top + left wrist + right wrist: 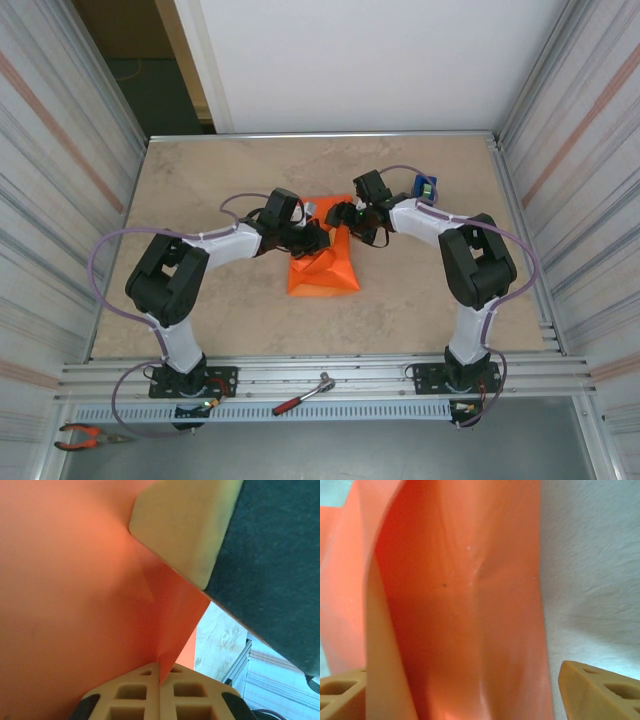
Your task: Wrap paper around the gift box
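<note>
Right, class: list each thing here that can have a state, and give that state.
paper: folded up into a bundle on the table, one flap pinched
left gripper: shut on paper
right gripper: open, paper between its jaws

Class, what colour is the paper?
The paper is plain bright orange, clearest from the top external view.

The top external camera looks steeply down from above and behind the arm bases (185, 378), taking in the whole table (200, 190) from afar. The left wrist camera peers along the left gripper (160, 680) and the right wrist camera along the right gripper (470, 695). Both sit almost against the orange paper (322, 270), which all three views share.
</note>
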